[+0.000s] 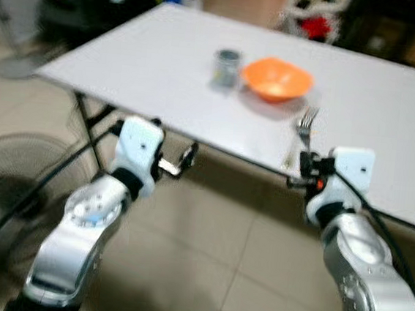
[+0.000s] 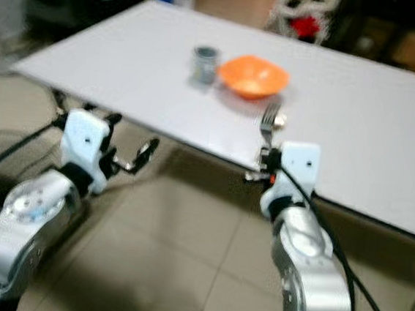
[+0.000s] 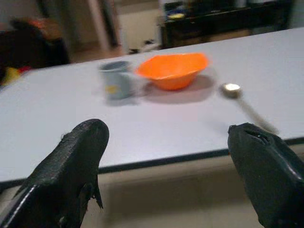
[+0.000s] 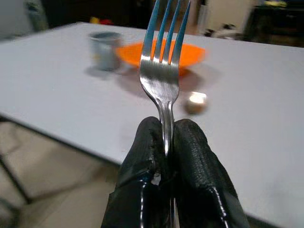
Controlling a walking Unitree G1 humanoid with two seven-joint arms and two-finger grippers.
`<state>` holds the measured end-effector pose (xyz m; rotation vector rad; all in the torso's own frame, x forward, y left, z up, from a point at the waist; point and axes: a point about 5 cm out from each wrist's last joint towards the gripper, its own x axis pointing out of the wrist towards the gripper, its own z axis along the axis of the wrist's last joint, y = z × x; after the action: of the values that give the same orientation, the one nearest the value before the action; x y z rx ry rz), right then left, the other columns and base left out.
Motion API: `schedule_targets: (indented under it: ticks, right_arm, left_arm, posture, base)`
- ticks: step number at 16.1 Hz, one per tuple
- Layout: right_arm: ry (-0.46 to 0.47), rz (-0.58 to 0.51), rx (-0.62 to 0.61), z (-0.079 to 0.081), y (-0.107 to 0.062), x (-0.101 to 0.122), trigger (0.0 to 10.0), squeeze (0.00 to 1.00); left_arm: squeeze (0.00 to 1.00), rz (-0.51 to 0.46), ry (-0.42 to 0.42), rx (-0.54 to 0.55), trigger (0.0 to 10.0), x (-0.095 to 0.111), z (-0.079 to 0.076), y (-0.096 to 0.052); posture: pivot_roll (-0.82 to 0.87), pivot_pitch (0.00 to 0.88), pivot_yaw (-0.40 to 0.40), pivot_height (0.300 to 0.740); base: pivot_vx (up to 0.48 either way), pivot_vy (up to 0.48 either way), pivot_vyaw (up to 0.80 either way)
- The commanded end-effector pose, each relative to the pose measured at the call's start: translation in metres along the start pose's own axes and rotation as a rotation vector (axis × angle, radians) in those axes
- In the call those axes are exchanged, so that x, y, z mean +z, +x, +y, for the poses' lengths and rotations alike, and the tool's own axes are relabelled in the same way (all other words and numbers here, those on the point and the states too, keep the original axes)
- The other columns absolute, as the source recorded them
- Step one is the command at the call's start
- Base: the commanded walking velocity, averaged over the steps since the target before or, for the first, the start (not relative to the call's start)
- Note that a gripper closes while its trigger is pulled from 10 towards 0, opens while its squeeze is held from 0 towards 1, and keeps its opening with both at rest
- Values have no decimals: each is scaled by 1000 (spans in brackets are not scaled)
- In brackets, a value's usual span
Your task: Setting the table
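Observation:
An orange bowl (image 1: pixel 276 79) sits on the white table (image 1: pixel 163 78), with a small grey cup (image 1: pixel 227 66) just to its left. A spoon (image 3: pixel 240 99) lies on the table to the right of the bowl. My right gripper (image 4: pixel 167 142) is shut on a silver fork (image 4: pixel 162 71), holding it nearly level at the table's near edge, in front of the bowl. My left gripper (image 1: pixel 177 160) is open and holds nothing, above table height in front of the table's near edge, left of the cup.
A standing fan (image 1: pixel 6 180) is on the tiled floor at the left. Dark furniture and toys (image 1: pixel 312 18) line the far side beyond the table. The table's folding legs (image 1: pixel 93 126) stand close to my left arm.

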<state>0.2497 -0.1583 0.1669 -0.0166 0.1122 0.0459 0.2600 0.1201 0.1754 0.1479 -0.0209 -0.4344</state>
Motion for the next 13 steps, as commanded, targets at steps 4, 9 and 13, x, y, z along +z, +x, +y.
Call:
schedule_targets:
  ticks: [4,9,13]
  right_arm:
    - [-16,9,-16,-2,1,2,10000,0]
    - [-14,14,-26,-3,1,2,10000,0]
    - [-24,13,-28,-2,0,1,10000,0]
  left_arm:
    - [43,-9,13,1,10000,3,1,-1]
    - [47,-10,15,2,10000,3,2,-1]
    - [47,-12,16,0,10000,3,2,0]
  posture:
    - [14,63,14,740]
    - [13,64,17,740]
    - [10,55,23,740]
  base:
    - [409,0,0]
    - [392,0,0]
    - [378,0,0]
